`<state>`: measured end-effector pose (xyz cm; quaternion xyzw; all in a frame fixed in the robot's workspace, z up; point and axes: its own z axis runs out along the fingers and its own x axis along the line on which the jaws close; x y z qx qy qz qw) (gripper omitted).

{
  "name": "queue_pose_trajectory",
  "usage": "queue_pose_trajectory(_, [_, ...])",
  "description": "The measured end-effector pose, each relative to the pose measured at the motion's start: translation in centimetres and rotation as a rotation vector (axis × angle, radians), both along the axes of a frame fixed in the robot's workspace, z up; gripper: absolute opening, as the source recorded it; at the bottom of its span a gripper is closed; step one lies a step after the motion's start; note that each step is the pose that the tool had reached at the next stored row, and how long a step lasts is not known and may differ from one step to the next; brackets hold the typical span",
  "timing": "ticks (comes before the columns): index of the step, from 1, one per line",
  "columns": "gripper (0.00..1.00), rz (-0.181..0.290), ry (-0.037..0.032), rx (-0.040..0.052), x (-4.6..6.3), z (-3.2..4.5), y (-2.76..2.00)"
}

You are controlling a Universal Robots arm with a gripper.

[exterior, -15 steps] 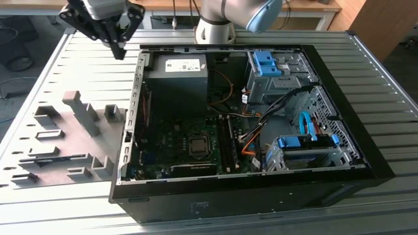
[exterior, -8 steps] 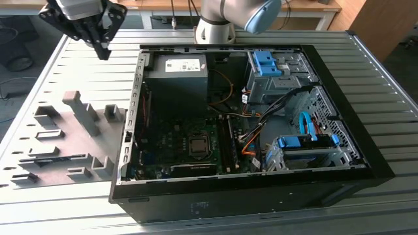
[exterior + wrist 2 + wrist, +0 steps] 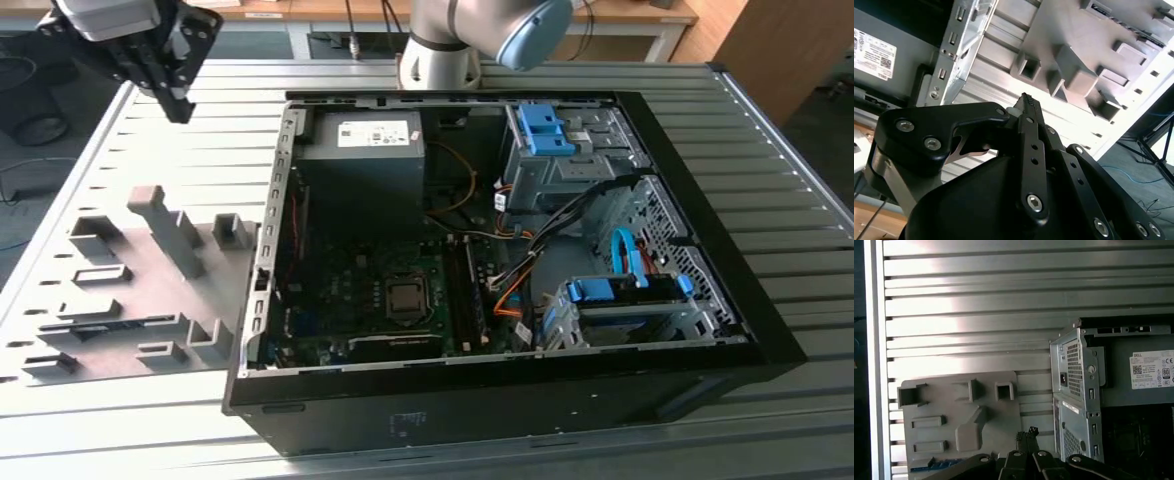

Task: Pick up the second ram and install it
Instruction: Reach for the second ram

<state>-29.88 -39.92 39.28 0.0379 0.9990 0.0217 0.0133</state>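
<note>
The gripper (image 3: 175, 108) hangs over the slatted table (image 3: 220, 150), beyond the grey fixture (image 3: 150, 300), with its jaws pressed together on nothing. In the first wrist view, the second ram (image 3: 936, 466) lies in a slot near the fixture's corner, well apart from the jaws.

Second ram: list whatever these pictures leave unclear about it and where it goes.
The blue-green strip in the grey fixture, first wrist view: partly hidden by the tool, too thin to identify as the second ram.
Fixture slots, exterior view: too small to show a board.
The memory slots inside the case, exterior view: dark and small; whether any is filled cannot be told.
</note>
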Motion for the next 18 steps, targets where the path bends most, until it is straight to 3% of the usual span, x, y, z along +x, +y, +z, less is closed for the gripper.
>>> queue_pose_trajectory(18, [0.10,0.000,0.0001,-0.0001,-5.2,-0.04,0.00])
